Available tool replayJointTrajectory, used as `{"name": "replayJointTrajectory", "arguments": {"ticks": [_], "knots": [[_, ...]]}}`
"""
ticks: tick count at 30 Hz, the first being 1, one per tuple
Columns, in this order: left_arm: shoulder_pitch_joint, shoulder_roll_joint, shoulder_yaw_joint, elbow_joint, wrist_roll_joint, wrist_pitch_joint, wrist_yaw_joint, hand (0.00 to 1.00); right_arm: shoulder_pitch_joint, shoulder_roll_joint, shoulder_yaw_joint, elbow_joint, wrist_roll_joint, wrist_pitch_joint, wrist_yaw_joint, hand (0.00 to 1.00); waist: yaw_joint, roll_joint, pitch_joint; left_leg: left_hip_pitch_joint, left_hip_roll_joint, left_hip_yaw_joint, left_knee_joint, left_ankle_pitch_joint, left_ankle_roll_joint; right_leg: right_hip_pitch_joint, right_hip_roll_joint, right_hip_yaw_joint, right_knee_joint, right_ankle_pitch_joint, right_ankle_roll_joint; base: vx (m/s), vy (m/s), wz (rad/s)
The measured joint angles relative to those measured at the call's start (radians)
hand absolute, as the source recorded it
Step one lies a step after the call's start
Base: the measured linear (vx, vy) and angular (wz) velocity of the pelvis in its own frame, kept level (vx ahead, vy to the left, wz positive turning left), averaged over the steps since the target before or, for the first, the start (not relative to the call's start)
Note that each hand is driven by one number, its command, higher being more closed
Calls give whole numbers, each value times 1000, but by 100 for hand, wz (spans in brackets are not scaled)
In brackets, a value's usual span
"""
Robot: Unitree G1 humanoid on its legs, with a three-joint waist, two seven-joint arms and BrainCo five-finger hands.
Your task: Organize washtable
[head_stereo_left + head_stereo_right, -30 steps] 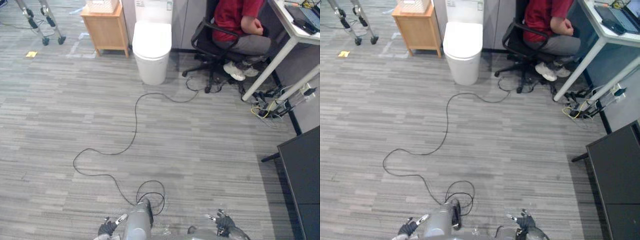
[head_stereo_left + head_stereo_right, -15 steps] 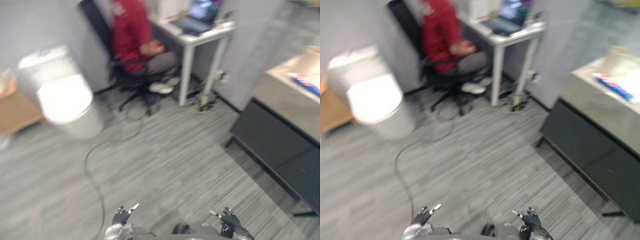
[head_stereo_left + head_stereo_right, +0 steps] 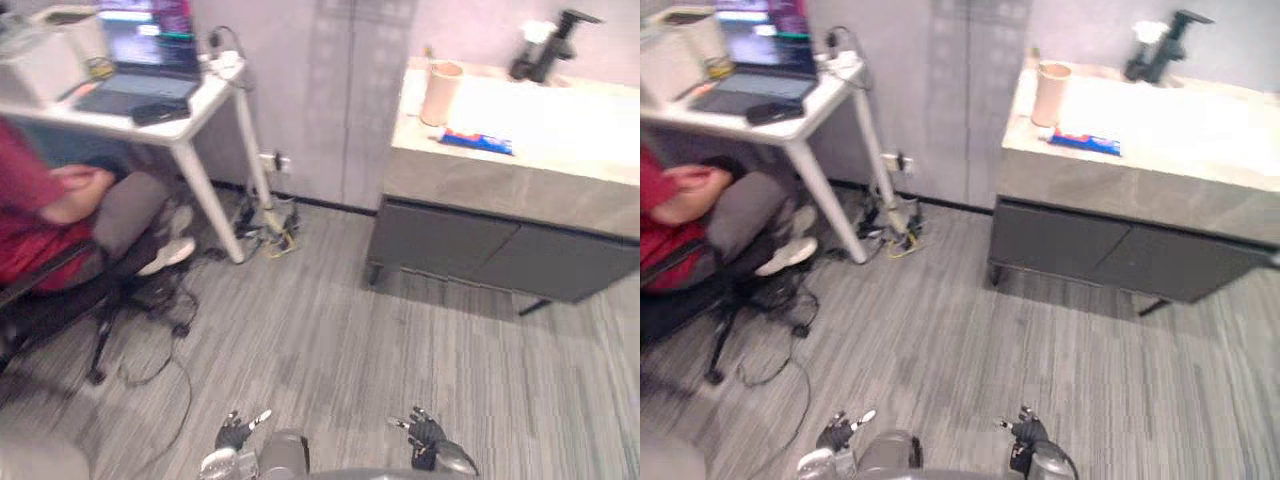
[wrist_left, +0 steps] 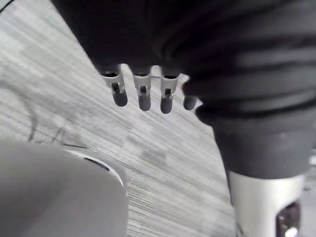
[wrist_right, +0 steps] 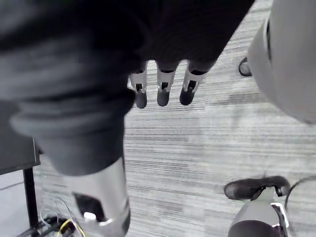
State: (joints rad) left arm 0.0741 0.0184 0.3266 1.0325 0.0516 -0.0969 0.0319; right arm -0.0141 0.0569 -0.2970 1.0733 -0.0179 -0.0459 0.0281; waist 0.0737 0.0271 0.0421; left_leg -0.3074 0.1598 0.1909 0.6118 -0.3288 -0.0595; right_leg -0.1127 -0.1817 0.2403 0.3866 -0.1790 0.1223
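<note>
Washtable [image 3: 470, 185] well fwd of fingers [image 4: 140, 95] (left hand [image 3: 236, 434], right hand [image 3: 424, 436] slack)

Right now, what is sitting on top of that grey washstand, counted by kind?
Cup: 1
Blue tube: 1
Black tap: 1
White item by the tap, too unclear to name: 1
Total: 4

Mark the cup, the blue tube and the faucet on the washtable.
cup [image 3: 441, 95], left eye view, side wall
blue tube [image 3: 477, 141], left eye view, mid body
faucet [image 3: 552, 52], left eye view, dark upright body
</note>
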Motion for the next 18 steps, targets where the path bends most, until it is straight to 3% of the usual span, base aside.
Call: {"name": "replayJointTrajectory", "arguments": {"ticks": [4,6,8,9,11,12,14,15,17,18], "knots": [[-12,48,-54,35,-3,0,17,0,-28,-57,43,40,-17,-10,13,0,-4,37,17,117,15,60,-79,-3,22,-85,48,-221,-57,-3,-5,138,270,-154],[-60,36,-62,37,-17,-1,20,0,-23,-122,39,38,-23,-12,14,0,-3,76,30,147,22,43,-136,-17,45,-140,89,-252,-126,3,-7,67,109,-88],[-94,27,-61,39,-24,-3,23,0,-20,-162,37,38,-23,-11,8,0,-7,98,41,182,33,20,-201,-28,41,-174,110,-252,-184,26,-18,63,67,-35],[-105,24,-60,38,-34,-5,26,0,-6,-169,22,36,-13,-10,0,0,-17,101,43,210,28,7,-247,-20,27,-167,108,-250,-274,84,-14,102,-21,9],[-100,29,-48,38,-41,-10,32,0,10,-160,13,32,-10,-9,-3,0,-60,50,41,266,-7,-29,-293,-11,1,-116,66,-247,-342,155,-12,170,-146,78],[-97,20,-47,38,-40,-10,35,0,17,-162,-7,33,-9,-9,-4,0,-67,53,40,292,8,-71,-304,-4,-25,-96,70,-277,-290,205,-9,207,-240,125],[-81,0,-41,37,-40,-12,34,0,23,-161,-8,44,-11,-9,-3,0,-59,57,35,283,43,-126,-249,29,-53,-84,90,-334,-202,144,-26,220,-269,92],[-65,-6,-27,37,-40,-10,34,0,22,-157,-8,47,-12,-9,-3,0,-55,46,35,259,51,-156,-178,56,-47,-73,96,-362,-157,102,-44,279,-362,78],[-11,-8,16,38,-41,5,34,0,20,-134,8,47,-11,-14,-1,0,-55,22,37,137,90,-181,106,192,49,-14,115,-407,-120,38,-87,312,-422,67],[-2,-12,32,27,-60,2,32,0,22,-134,22,47,-10,-16,-2,0,-51,9,43,98,110,-177,178,221,72,6,122,-406,-128,30,-99,320,-412,14]]}}
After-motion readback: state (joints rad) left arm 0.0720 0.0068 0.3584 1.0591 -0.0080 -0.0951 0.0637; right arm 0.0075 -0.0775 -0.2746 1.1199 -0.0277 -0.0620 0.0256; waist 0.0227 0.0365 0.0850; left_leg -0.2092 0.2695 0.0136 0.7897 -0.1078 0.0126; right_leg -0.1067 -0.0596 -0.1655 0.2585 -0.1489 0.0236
